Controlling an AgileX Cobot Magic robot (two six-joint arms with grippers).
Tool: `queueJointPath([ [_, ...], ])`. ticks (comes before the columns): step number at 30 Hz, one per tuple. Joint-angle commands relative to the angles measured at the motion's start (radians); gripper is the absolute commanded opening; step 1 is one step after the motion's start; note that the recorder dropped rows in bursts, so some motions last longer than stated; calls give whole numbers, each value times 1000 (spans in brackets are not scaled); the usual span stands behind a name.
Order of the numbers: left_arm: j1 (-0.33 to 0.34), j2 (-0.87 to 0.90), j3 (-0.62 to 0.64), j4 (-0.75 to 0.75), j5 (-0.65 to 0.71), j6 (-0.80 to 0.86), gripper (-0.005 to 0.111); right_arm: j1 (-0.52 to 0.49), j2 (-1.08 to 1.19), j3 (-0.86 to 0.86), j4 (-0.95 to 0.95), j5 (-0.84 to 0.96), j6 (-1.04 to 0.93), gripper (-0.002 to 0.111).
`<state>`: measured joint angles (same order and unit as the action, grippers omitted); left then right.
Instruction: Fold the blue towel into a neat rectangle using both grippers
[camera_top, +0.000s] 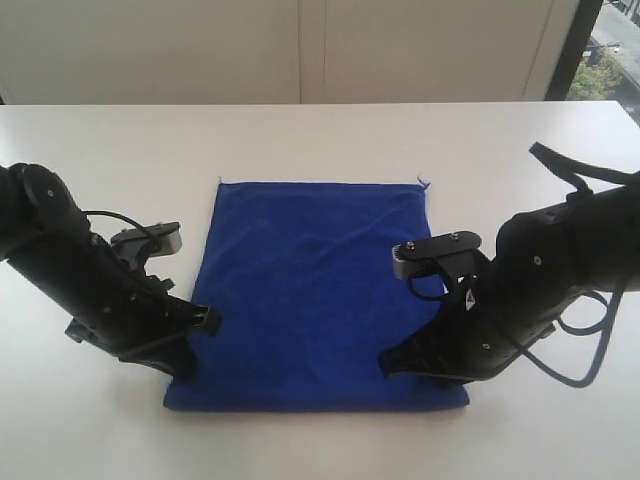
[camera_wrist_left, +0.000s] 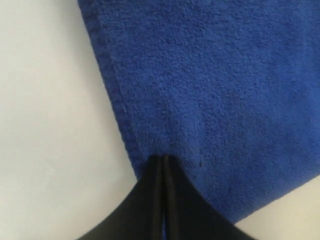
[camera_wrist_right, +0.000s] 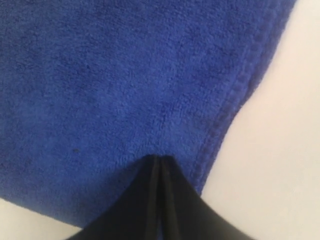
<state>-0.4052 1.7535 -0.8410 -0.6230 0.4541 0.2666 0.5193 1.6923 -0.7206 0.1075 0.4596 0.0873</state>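
The blue towel lies spread flat on the white table as a roughly square sheet, with frayed threads at its far corners. My left gripper is shut, its tips down on the towel's near left part just inside the hemmed side edge. In the left wrist view the towel fills only part of the frame past the closed left gripper. My right gripper is shut too, resting on the near right part. The right wrist view shows the right gripper on the towel close to its hem. Cloth is pinched between each pair of jaws.
Bare white tabletop surrounds the towel on every side. A pale wall runs behind the table's far edge, with a window at the far right. Cables loop off the right arm.
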Motion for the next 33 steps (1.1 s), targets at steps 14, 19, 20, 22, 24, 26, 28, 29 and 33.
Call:
queueJointPath([
  [14,-7,7,73,-8,-44,48,0,-3,27,13,-82,21,3,0],
  [19,-7,3,73,-8,-48,48,0,-3,6,13,-82,55,27,0],
  [20,-7,3,73,-13,-47,48,0,-3,3,13,-82,55,32,0],
  [22,-7,3,73,-12,-47,46,0,-3,-9,13,-82,51,57,0],
  [24,-7,3,73,-12,-47,46,0,-3,-18,13,-82,51,96,0],
  [26,-7,3,73,-12,-50,46,0,-3,-29,13,-82,51,121,0],
  [28,-7,3,73,-12,-56,44,0,-3,-35,13,-82,46,127,0],
  [29,-7,3,73,-15,-61,44,0,-3,-38,13,-82,38,127,0],
  [33,-7,3,73,-23,-65,44,0,-3,-38,13,-82,18,127,0],
])
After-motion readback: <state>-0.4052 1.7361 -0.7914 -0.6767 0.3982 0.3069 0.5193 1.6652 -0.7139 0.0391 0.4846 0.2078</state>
